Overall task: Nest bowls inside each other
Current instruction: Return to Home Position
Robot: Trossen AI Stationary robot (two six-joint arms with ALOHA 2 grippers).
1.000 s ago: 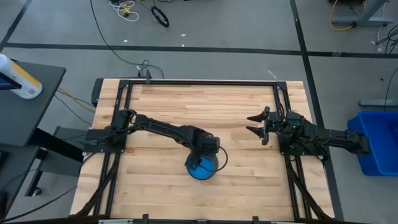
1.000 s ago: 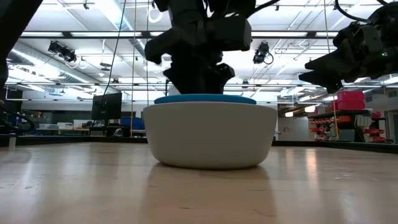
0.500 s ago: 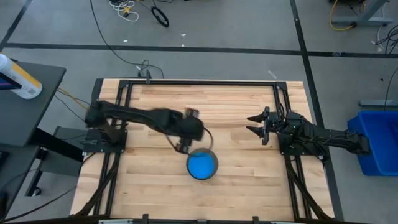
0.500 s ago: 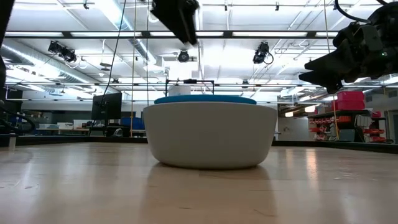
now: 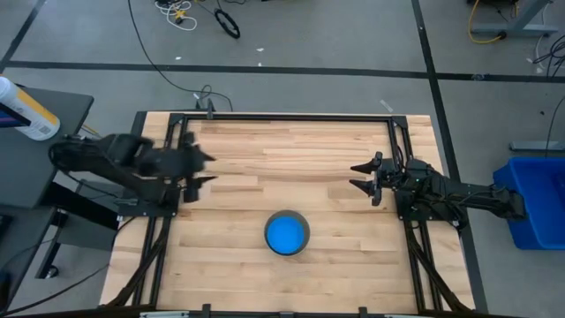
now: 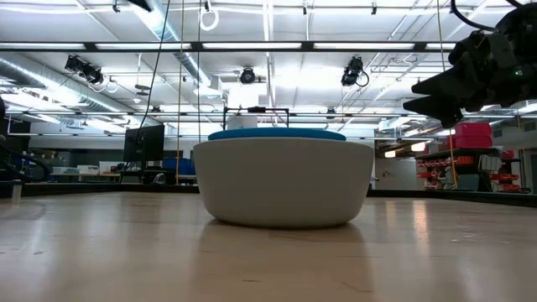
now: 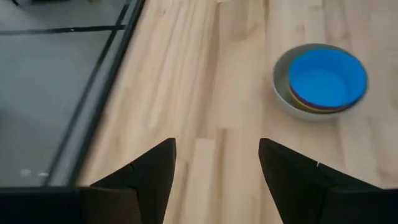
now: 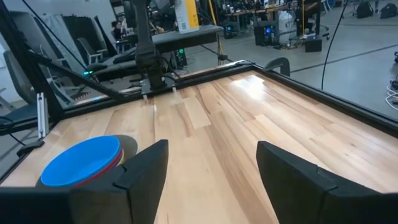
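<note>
Table (image 5: 291, 150): pale wood planks in a black frame. Your bowls sit on it a little in front of the middle, about midway between the two arms.
Bin (image 5: 534, 199): blue, on the floor off the table's right side. The picture's edge cuts it off.
Left gripper (image 5: 201, 169): you have it over the table's left edge, well apart from the bowls. Its jaws stand apart with only bare wood between them. It looks blurred from above, but the left wrist view shows the gap plainly.
Right gripper (image 5: 356, 176): it hangs over the table's right part, well apart from the bowls. Its jaws are spread and hold nothing.
Grey bowl (image 6: 284, 193): the outermost one, upright, round and plain. From table height its wall hides nearly everything inside it.
Blue bowl (image 5: 287, 235): bright and glossy, nested on top. From above it fills almost the whole opening, and its rim stands just above the grey one.
Red bowl (image 8: 111, 165): you get only a thin crescent of it, under the blue rim.
Other rims: the left wrist view shows fine coloured lines under the blue rim. You cannot tell them apart cleanly.
Bottle (image 5: 26, 110): white with a yellow label, standing on the dark side table to the left. Its print is too small for you to read.
</note>
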